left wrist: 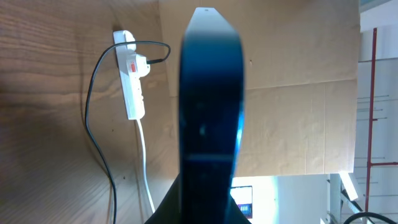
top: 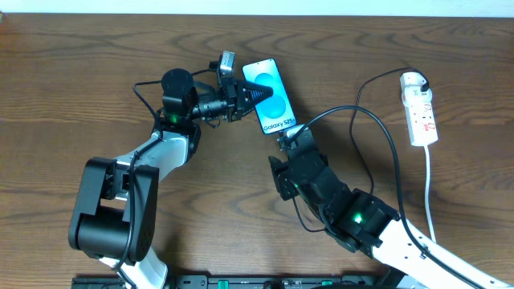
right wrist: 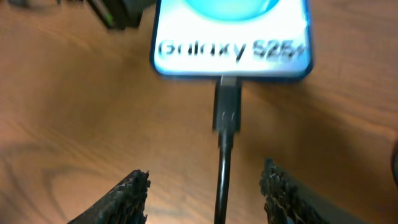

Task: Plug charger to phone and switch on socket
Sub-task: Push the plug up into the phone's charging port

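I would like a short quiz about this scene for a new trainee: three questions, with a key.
1. Fill in: the plug of the charger sits in the white ____.
2. True or false: the charger's tip is in the phone.
3. The right hand is: A open around the charger; B shut on the charger; C out of view.
Key: 1 socket; 2 true; 3 A.

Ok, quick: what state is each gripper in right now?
Left gripper: closed, holding the phone by its edge, up off the table.
Right gripper: open, fingers either side of the charger, not gripping it.
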